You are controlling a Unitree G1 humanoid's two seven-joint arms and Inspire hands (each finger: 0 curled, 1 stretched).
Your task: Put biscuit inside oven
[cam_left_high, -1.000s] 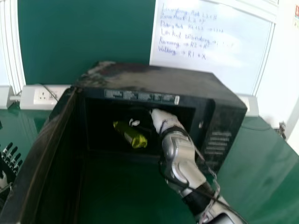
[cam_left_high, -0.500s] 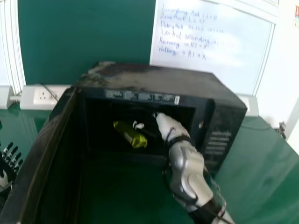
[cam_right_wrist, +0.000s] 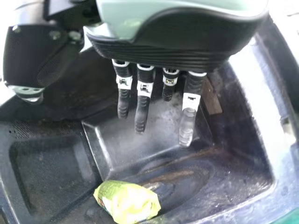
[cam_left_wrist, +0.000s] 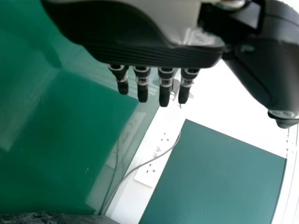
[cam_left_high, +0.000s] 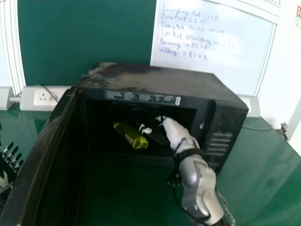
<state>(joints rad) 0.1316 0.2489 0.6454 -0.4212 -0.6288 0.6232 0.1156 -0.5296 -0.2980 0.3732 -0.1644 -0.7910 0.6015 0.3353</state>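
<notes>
Right wrist view: right hand (cam_right_wrist: pixel 163 44) inside oven (cam_left_high: pixel 155 77), fingers wide, empty; biscuit (cam_right_wrist: pixel 126 203) inside too. Best withdraw slowly, clear of biscuit.

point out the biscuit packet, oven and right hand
Biscuit packet (cam_left_high: pixel 131 136): head view, middle of its wrapper
Oven (cam_left_high: pixel 157 80): head view, its top surface
Right hand (cam_right_wrist: pixel 182 39): right wrist view, its black palm

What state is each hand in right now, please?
Left hand: open, holding nothing.
Right hand: open inside the oven, holding nothing, clear of the biscuit.
</notes>
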